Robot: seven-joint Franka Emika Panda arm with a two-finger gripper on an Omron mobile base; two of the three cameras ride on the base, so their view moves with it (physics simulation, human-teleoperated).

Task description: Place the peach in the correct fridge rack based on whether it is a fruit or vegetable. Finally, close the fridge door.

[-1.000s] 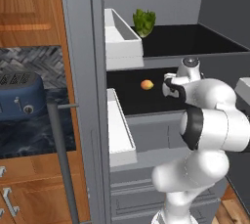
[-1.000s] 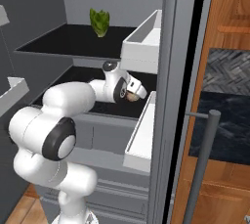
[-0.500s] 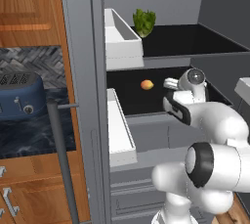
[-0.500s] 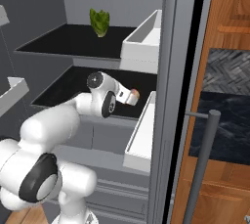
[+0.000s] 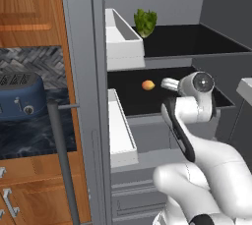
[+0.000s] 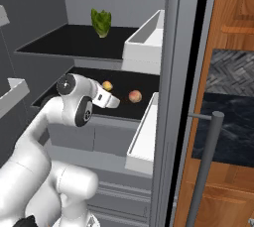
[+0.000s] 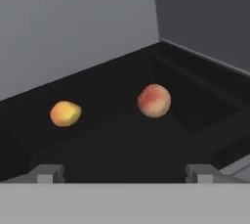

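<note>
End effector (image 7: 124, 173) withdrawn — peach (image 7: 154, 100) ahead

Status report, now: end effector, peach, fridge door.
End effector open, holding nothing. Peach resting on the lower fridge rack beside the yellow-orange fruit, apart from it. Fridge door not yet closed; the arm reaches into the opening.

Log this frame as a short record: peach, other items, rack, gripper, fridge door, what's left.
peach: lying on the lower fridge rack, free of the gripper
orange fruit: on the same rack, apart from the peach
leafy vegetable: on the upper rack
gripper: open, empty, in front of the peach
fridge door: open
left to do: close the door
</note>
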